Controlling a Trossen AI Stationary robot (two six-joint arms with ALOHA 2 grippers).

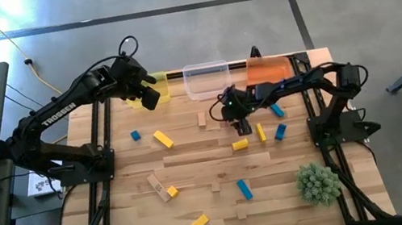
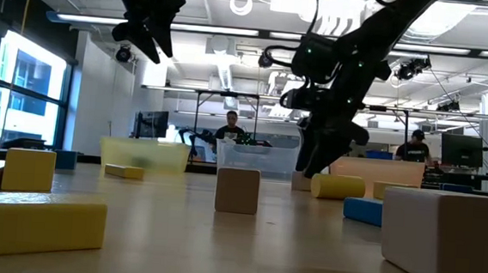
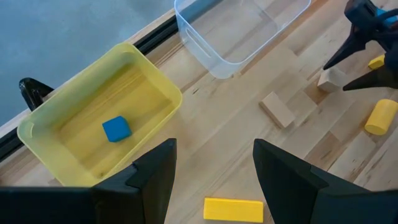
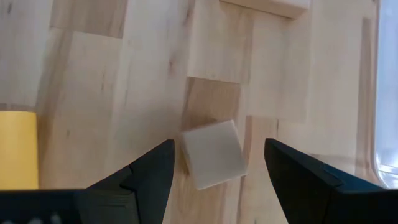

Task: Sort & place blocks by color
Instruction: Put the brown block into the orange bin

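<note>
Both pincers open, nothing gripped.
Right pincer [image 4: 211, 180] hangs over 1 plain wooden cube [image 4: 213, 154] lying between its fingers on the desk [image 4: 93, 74]; left pincer [image 3: 214, 177] hovers beside the yellow bin [image 3: 149, 81] holding 1 blue block [image 3: 116, 129].

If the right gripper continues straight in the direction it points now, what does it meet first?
Probably the plain wood cube, which lies on the table between the open fingers of the right gripper. Nothing else seems to be in between.

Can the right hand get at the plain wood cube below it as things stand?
Probably yes. The right hand is open and hangs over the plain cube, which lies between its fingers in the wrist view. Nothing covers the cube; the nearest yellow block lies off to one side.
</note>
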